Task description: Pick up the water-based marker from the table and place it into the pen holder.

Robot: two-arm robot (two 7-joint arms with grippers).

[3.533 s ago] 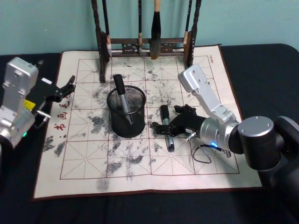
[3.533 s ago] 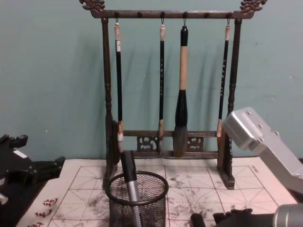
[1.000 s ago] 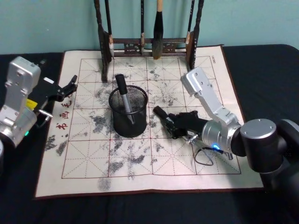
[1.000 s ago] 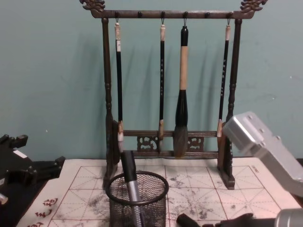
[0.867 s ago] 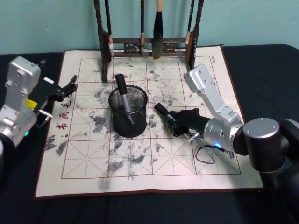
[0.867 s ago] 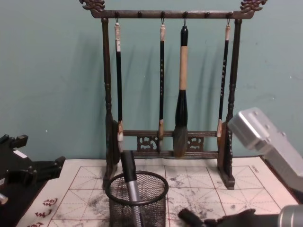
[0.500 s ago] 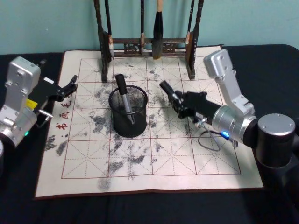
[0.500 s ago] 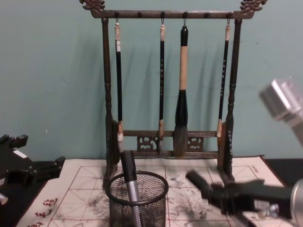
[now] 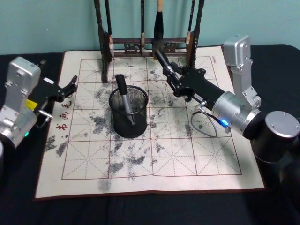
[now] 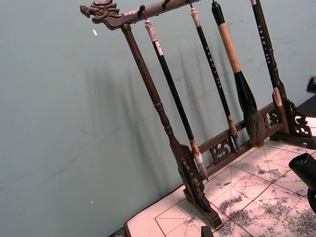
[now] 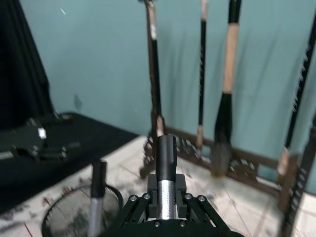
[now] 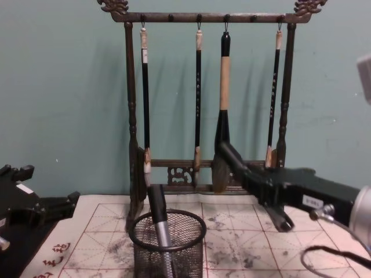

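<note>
- Marker (image 9: 161, 61): clamped around its middle by the right gripper (image 9: 174, 80). It is held in the air over the back part of the mat (image 9: 197, 159), tilted, with its capped end pointing up toward the back edge.
- Right gripper: jaws narrowed onto the marker barrel, as seen in the wrist view.
- Holder (image 9: 136, 124): upright on the mat, left of centre and well apart from the raised marker. One other pen (image 9: 123, 96) is already leaning inside it.
- Rack (image 9: 150, 46): set along the mat's back edge, hung with brushes. The marker's cap is seen close in front of it.
- Left gripper (image 9: 70, 86): parked at the mat's left edge.
- Risk, rack: the cap could knock a hanging brush if the marker is swung before being drawn away from the back edge.
- Risk, grip: the marker could pivot or slip when turned upright.
- Risk, holder: the rim or the leaning pen could be struck by an off-centre descent. The light mesh cup could then be tipped or pushed.
</note>
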